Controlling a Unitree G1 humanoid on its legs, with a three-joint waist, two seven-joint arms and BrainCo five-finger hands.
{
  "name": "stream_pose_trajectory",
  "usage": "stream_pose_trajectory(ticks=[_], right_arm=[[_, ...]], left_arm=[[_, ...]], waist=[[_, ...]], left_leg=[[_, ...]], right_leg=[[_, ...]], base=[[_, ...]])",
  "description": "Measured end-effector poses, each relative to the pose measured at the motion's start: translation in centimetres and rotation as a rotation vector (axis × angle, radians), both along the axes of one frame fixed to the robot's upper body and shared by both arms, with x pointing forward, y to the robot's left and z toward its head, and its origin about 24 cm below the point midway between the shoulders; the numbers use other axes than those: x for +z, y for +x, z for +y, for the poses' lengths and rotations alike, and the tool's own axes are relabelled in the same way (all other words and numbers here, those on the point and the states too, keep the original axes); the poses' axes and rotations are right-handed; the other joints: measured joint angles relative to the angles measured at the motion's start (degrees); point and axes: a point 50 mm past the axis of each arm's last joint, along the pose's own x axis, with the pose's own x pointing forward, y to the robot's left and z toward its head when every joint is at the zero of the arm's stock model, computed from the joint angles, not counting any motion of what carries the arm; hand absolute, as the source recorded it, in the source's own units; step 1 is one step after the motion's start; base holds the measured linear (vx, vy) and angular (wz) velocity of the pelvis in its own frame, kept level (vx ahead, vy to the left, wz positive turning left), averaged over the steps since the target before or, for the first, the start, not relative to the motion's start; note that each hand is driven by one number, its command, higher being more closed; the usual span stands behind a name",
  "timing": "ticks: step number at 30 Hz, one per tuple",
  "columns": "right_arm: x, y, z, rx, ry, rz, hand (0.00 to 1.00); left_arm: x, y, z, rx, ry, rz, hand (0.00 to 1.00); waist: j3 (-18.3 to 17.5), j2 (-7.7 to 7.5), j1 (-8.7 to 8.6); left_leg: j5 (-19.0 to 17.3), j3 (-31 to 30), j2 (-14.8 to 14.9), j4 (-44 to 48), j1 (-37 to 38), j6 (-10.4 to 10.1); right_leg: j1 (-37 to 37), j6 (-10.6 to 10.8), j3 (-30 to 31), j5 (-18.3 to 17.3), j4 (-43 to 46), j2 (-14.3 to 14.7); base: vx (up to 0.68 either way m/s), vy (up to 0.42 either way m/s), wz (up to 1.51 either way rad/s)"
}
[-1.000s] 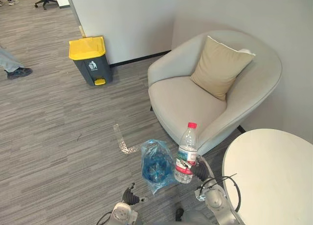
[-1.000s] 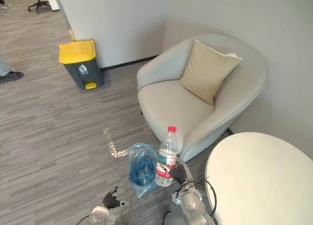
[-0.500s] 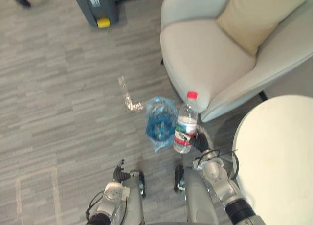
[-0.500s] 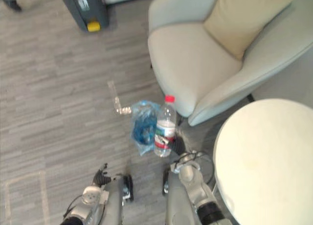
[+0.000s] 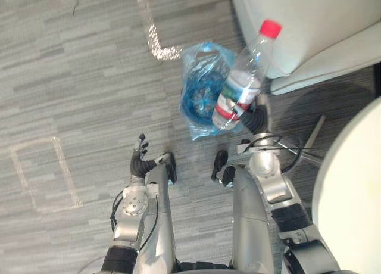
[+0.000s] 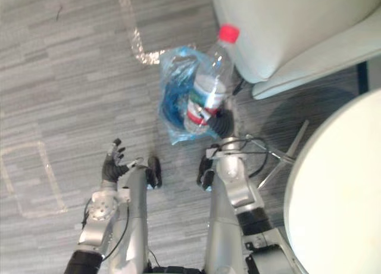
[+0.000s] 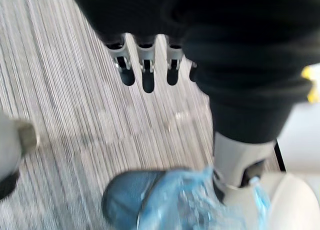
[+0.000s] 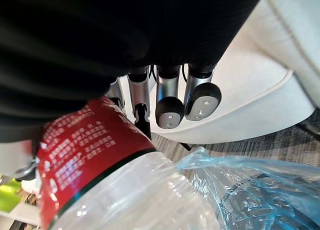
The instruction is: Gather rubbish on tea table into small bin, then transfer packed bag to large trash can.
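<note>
Tilted bottle [image 5: 241, 89] is clasped by right hand [image 5: 255, 120] over small bin [image 5: 199, 92] edge; if released off-centre, it may be missed or toppled; left hand [image 5: 140, 161] is held slack beside it.

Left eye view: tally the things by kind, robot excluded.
Bottles: 1, water bottle in the right hand
Bins: 1, small bin with blue bag on the floor
Seats: 1, armchair
Tables: 1, round table
Total: 4
</note>
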Motion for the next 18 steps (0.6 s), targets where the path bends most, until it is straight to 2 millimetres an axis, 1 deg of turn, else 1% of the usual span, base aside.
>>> stream_pose_trajectory(ticks=[2,4,5,9,12,15,18], right_arm=[[0.8,0.3,0.0,0.001,-0.011,-0.019,1.00],[1.5,0.7,0.2,0.012,0.003,-0.034,1.00],[1.5,1.1,0.2,0.010,0.000,-0.024,1.00],[1.4,2.5,0.4,0.011,-0.013,0.017,1.00],[2.2,3.7,0.3,-0.002,-0.064,0.030,1.00],[2.7,4.6,-0.5,-0.030,-0.075,0.052,1.00],[3.6,5.1,-1.6,-0.060,-0.090,0.049,1.00]], left_arm=[[1.0,-0.1,0.0,-0.008,-0.005,-0.051,0.00],[1.6,-0.2,-0.1,-0.013,-0.009,-0.086,0.00],[1.8,-0.3,-0.2,-0.011,-0.022,-0.099,0.00],[1.8,-0.7,-0.4,-0.010,-0.051,-0.113,0.00],[1.6,-1.0,-0.3,-0.008,-0.056,-0.114,0.00],[1.3,-1.1,-0.5,-0.015,-0.067,-0.104,0.00],[0.8,-1.2,-0.5,-0.015,-0.071,-0.087,0.00]], waist=[[0.0,0.09,0.56],[0.0,0.09,0.73],[0.0,0.09,0.74],[0.0,0.09,0.79],[0.0,0.09,0.94],[0.0,0.10,1.62],[-0.1,0.24,1.72]], left_leg=[[0.1,-0.2,0.0,0.7,-2.4,-0.1],[0.4,-0.2,-0.4,0.7,-3.8,-0.2],[0.5,-0.2,-0.6,0.7,-4.5,-0.2],[1.0,-0.4,-1.4,0.6,-6.6,-0.6],[1.9,-0.8,-1.8,0.5,-9.2,-0.6],[2.6,-0.6,-1.9,0.4,-9.9,-0.7],[3.6,-0.7,-2.5,-0.5,-10.4,-0.7]], right_leg=[[-2.4,0.2,-0.1,-0.2,1.3,-0.2],[-4.0,0.3,-0.1,-0.3,2.0,-0.7],[-4.6,0.1,-0.1,-0.6,2.2,-1.0],[-6.8,0.0,-0.2,-1.3,3.1,-2.0],[-9.1,0.0,-0.7,-1.3,3.9,-2.5],[-9.9,0.0,-1.1,-1.3,4.7,-3.2],[-10.1,-0.4,-1.7,-1.8,4.7,-4.0]], base=[[-0.02,-0.029,0.16],[-0.03,-0.020,0.14],[-0.03,-0.021,0.14],[-0.05,-0.025,0.18],[-0.06,-0.014,0.19],[-0.05,-0.006,0.18],[-0.06,-0.002,0.23]])
